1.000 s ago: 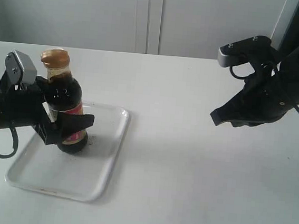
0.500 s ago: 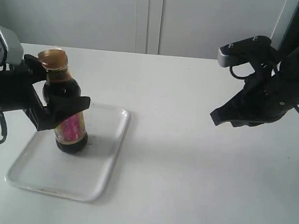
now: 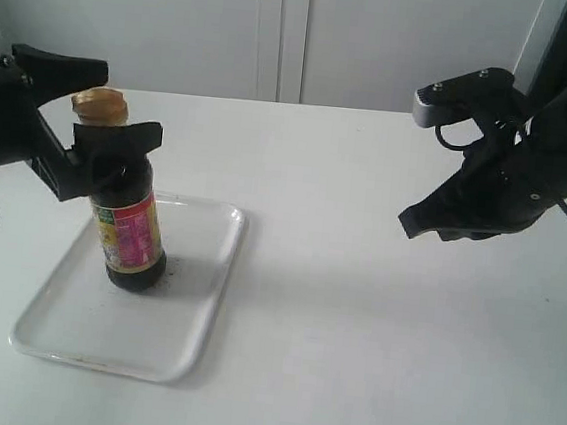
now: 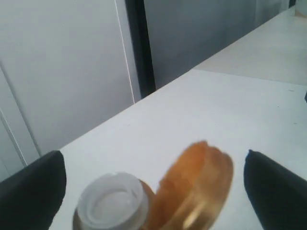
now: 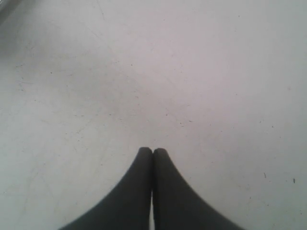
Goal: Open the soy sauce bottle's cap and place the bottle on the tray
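Exterior view across the table (image 3: 354,310); wrist views close above bottle mouth and bare tabletop.

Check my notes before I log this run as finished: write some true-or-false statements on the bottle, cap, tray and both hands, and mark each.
1. The soy sauce bottle stands upright on the tray. True.
2. The cap is closed over the neck. False: it is flipped open, and the left wrist view shows the white spout uncovered.
3. The left hand is clamped on the bottle. False: it is open, its fingers apart at the height of the cap.
4. The right hand is shut and holds nothing. True.
5. The right hand hovers over the tray. False: it is above bare table, far from the tray.
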`<action>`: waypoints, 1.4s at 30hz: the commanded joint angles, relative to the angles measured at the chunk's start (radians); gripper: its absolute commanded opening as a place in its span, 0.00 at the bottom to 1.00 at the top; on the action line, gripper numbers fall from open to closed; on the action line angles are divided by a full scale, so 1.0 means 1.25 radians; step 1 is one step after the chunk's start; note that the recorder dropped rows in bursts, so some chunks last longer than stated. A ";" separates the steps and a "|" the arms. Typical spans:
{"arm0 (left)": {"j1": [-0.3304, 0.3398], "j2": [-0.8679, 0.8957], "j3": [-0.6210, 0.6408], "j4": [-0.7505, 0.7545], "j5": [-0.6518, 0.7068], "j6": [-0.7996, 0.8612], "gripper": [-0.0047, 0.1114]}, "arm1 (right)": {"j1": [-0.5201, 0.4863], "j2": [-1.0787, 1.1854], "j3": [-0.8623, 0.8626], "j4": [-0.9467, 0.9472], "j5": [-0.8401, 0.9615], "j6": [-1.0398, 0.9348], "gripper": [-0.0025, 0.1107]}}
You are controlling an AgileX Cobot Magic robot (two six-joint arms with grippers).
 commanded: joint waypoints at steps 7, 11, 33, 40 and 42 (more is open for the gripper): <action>0.003 -0.065 0.002 -0.101 -0.029 0.006 0.94 | -0.002 0.003 -0.001 0.001 -0.008 -0.008 0.02; 0.003 -0.089 -0.021 -0.116 -0.011 -0.009 0.94 | -0.002 0.003 -0.001 0.002 -0.008 -0.008 0.02; 0.003 -0.202 -0.323 -0.130 1.198 0.097 0.04 | -0.002 0.003 -0.001 -0.019 -0.068 -0.031 0.02; 0.003 -0.193 -0.378 -0.334 1.435 0.295 0.04 | -0.002 0.003 -0.003 -0.072 -0.058 -0.013 0.02; 0.003 -0.193 -0.389 -0.414 1.467 0.364 0.04 | -0.002 0.003 -0.005 -0.101 -0.036 0.013 0.02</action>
